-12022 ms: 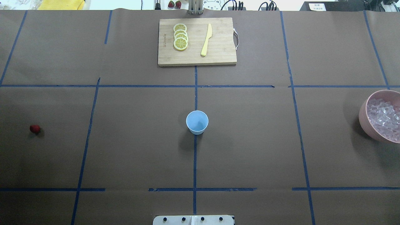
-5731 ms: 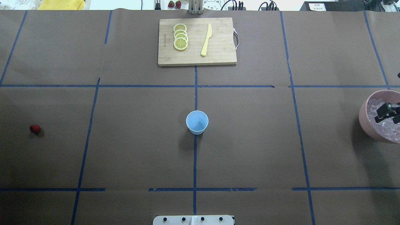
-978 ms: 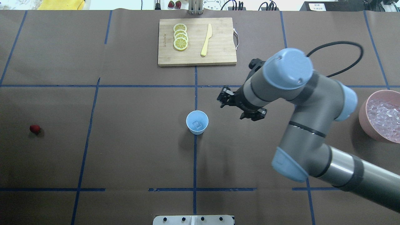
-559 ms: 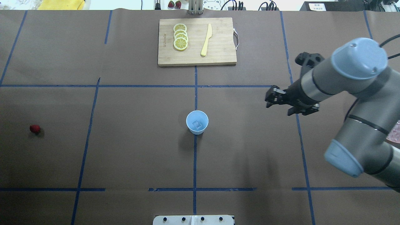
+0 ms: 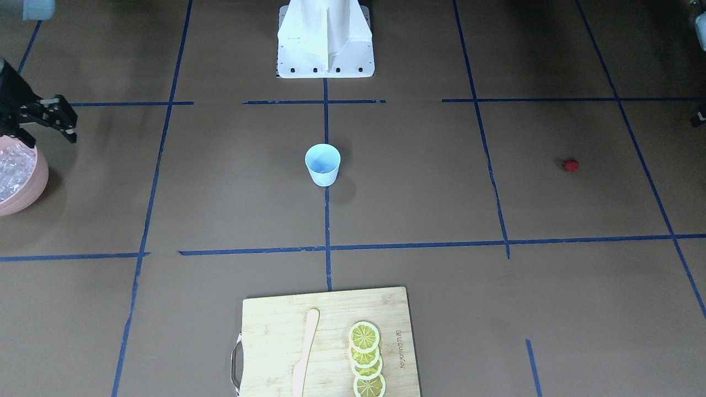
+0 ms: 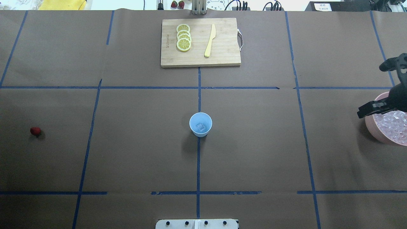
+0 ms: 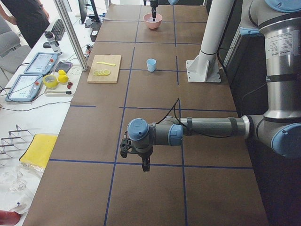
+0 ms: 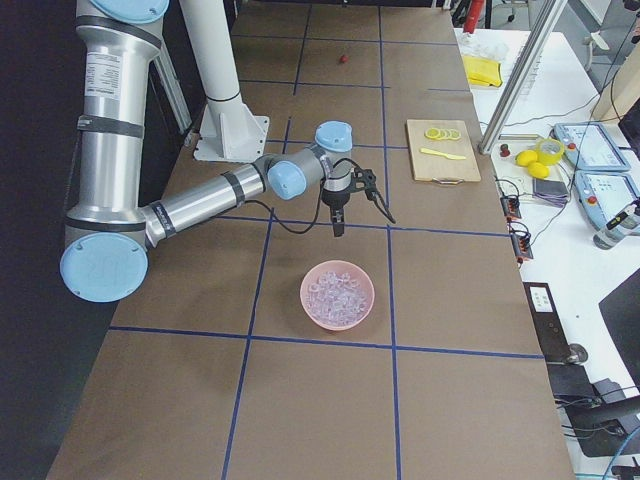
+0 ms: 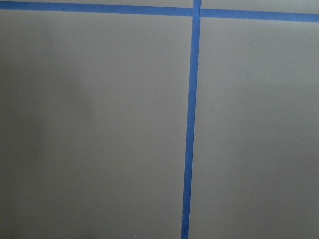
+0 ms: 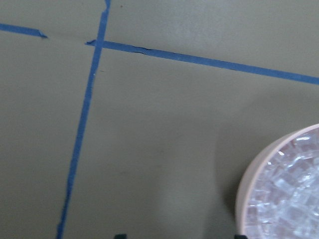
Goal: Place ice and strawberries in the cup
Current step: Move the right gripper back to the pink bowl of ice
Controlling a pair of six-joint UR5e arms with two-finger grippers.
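The light blue cup (image 6: 200, 124) stands upright at the table's middle with one ice cube (image 6: 200, 127) in it; it also shows in the front view (image 5: 322, 164). More ice (image 6: 394, 125) fills the pink bowl (image 6: 370, 127) at the right edge. My right gripper (image 6: 365, 111) hangs open and empty above the bowl's cup-side rim; its fingertips (image 10: 119, 236) stand wide apart in the right wrist view. The strawberry (image 6: 35, 131) lies alone at the far left. My left gripper (image 7: 143, 162) hovers over bare table far from everything; it is open.
A wooden cutting board (image 6: 222, 57) with lemon slices (image 6: 183, 37) and a yellow knife (image 6: 210, 40) lies at the far middle. The robot's white base (image 5: 325, 38) stands at the near middle edge.
My right arm has swung from beside the cup back to the right, to the pink bowl. An ice cube lies in the cup; twelve seconds ago the cup was empty.
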